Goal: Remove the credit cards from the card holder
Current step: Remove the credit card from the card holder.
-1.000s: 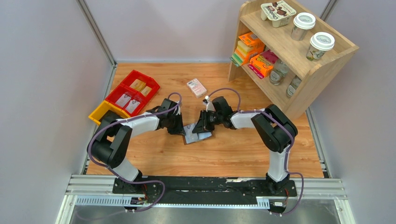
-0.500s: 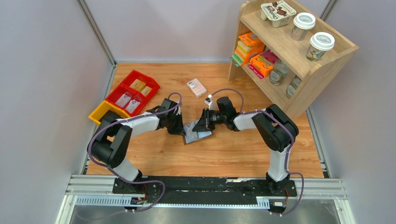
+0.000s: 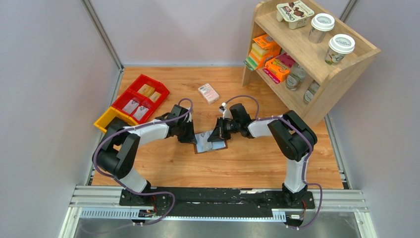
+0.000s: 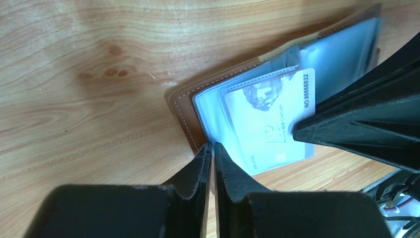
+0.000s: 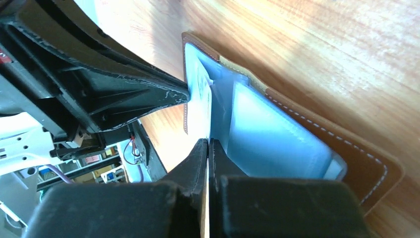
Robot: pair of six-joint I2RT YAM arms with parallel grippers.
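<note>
The brown card holder point(image 3: 221, 146) lies open on the wooden table between both arms, its pale blue pockets point(image 4: 341, 54) facing up. A pale credit card point(image 4: 267, 119) with dark print sticks partway out of a clear pocket. My left gripper point(image 4: 212, 148) is shut on the holder's near corner, on the leather edge point(image 4: 181, 106). My right gripper point(image 5: 208, 144) is shut on the card's outer edge point(image 5: 200, 99), and its fingers point(image 4: 356, 124) reach in from the right in the left wrist view. From above, the left gripper point(image 3: 192, 139) and right gripper point(image 3: 216, 137) face each other across the holder.
A pink-and-white box point(image 3: 208, 92) lies farther back on the table. Red bins point(image 3: 140, 97) and a yellow bin point(image 3: 110, 118) sit at the left. A wooden shelf point(image 3: 307, 54) with cups and packets stands at the back right.
My right gripper's jaws have closed onto the card's edge, and the gripper has shifted slightly right. The card shows more plainly on the holder. The left gripper has kept its hold.
</note>
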